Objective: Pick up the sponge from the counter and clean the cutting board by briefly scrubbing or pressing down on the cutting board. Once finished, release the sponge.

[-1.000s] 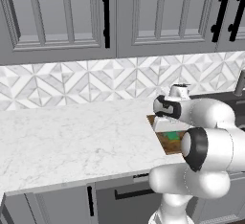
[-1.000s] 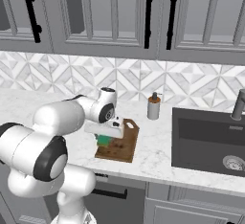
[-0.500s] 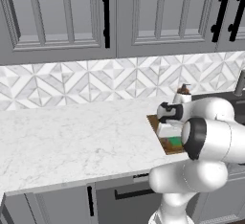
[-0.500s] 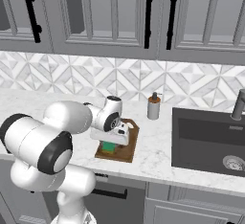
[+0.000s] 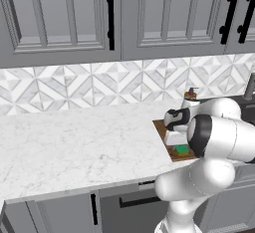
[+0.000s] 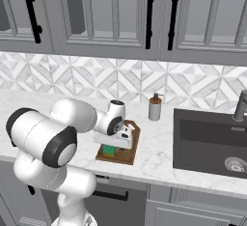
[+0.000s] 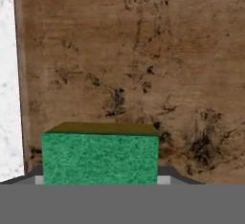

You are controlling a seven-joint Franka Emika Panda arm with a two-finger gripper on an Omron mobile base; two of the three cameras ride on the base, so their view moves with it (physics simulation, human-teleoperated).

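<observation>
The green and yellow sponge sits between my fingertips, and my gripper is shut on it. It hangs close over the dark brown cutting board, near one long edge. From the base views, the gripper points down and holds the sponge low on the near part of the cutting board. On the left base view the sponge peeks out under the hand, and my arm hides most of the cutting board. White counter borders the board.
A soap dispenser stands behind the board. The dark sink with its faucet lies to the right. Wide marble counter stretches to the left. Cabinets hang above.
The hand has carried the sponge across the board toward its near end and lower down. The grip on the sponge holds.
</observation>
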